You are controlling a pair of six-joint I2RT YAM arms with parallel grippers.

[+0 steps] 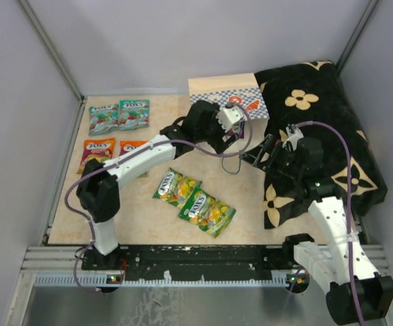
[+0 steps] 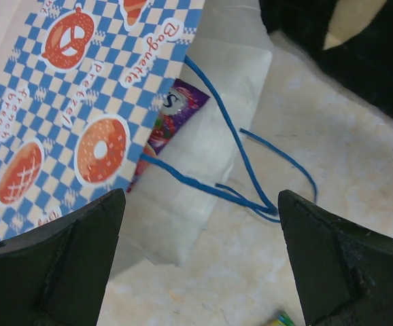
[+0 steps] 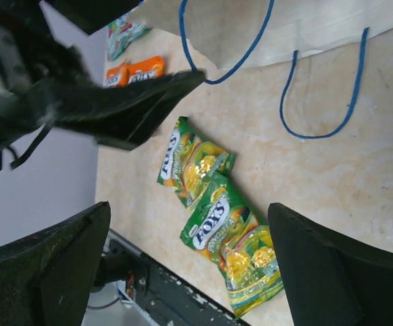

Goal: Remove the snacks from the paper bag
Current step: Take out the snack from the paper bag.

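The paper bag [image 1: 222, 94] lies on its side at the back, its mouth toward me. A purple snack [image 2: 175, 117] pokes out of the mouth under the checkered band [image 2: 60, 115], with the blue cord handles [image 2: 247, 173] trailing on the table. My left gripper [image 2: 200, 255] hangs open just in front of the mouth, holding nothing. My right gripper [image 3: 190, 268] is open and empty beside the handles [image 3: 322, 102]. Two green snacks [image 1: 198, 202] lie mid-table, two teal ones [image 1: 119, 114] and two orange ones [image 1: 113, 149] at the left.
A black flower-patterned cloth [image 1: 322, 136] covers the right side of the table, and the right arm reaches over it. Grey walls close in the table on three sides. The left arm [image 3: 108, 109] crosses the right wrist view above the green packets [image 3: 217, 210].
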